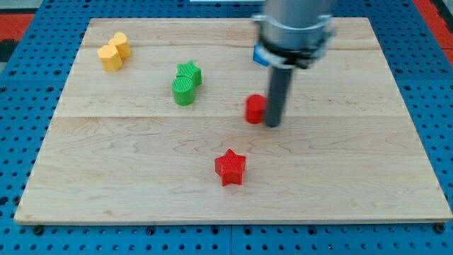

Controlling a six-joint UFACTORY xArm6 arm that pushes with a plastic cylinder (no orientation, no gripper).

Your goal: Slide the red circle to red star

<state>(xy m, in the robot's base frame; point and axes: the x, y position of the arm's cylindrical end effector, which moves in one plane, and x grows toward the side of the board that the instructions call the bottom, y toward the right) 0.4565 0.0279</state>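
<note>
Wooden desk [106, 177] on a blue pegboard [21, 42]. No pincer on this arm, only a dark rod; my tip [272, 125] touching the right side of the red circle [254, 108], near the middle of the desk. Red star [230, 168] lower, slightly to the view's left, apart from the circle. Green star [190, 72] and green cylinder [183, 91] together, upper left of the centre. Two yellow blocks [114, 52] at the top left corner. Blue block [260, 55] partly hidden behind the arm.
</note>
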